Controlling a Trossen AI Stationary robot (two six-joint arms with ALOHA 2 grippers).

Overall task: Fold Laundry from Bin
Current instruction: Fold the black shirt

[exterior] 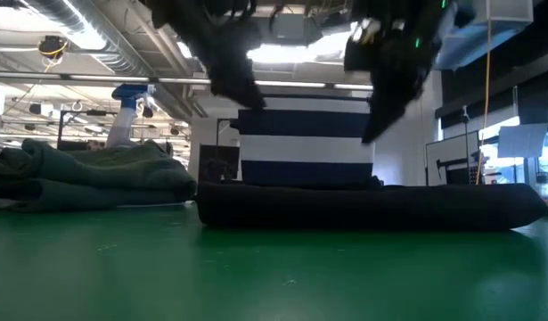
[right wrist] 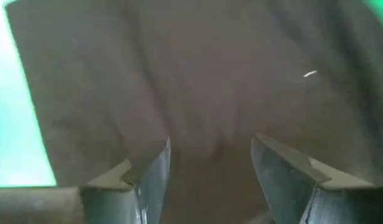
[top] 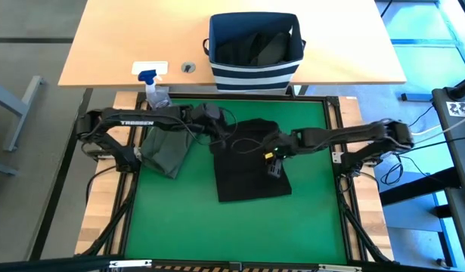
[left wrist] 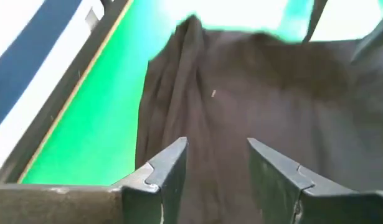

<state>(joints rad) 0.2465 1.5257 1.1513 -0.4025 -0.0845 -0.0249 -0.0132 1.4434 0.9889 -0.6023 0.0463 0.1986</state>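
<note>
High view is showing both grippers hanging over the black garment (top: 251, 162). Left gripper (left wrist: 217, 163) and right gripper (right wrist: 210, 163) are standing open, cloth lying beyond their fingertips, nothing held.

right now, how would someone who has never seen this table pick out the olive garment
On the green mat, look to its left edge, beneath the left arm. The olive garment lies there in a folded heap, apart from the black garment spread mid-mat; its dull green colour and bunched shape set it apart.
</note>
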